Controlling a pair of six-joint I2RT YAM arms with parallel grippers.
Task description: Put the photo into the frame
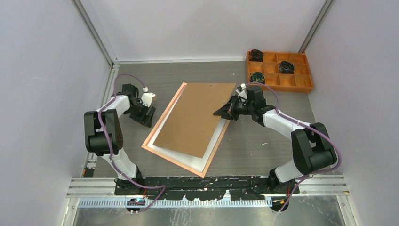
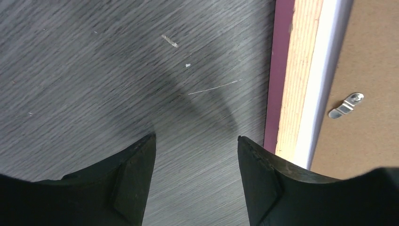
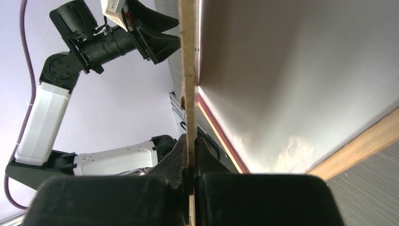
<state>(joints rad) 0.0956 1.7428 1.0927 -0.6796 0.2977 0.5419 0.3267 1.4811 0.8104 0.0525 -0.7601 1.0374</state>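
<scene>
1. Top view: the frame is seen lying back-up at the centre of the table, turned diagonally. A white sheet is seen inside it; whether this is the photo's back cannot be told. A brown backing board is laid askew over the sheet. Its right edge is pinched by the right gripper. The left gripper is held left of the frame, apart from it. An orange tray is placed at the upper right.
2. Left wrist view: the left gripper is shown with its fingers spread over bare table, nothing between them. The frame, the white sheet and the board with a metal clip are seen at the right.
3. Right wrist view: the right gripper is clamped on the board's thin edge, which is raised above the white sheet and the frame.
</scene>
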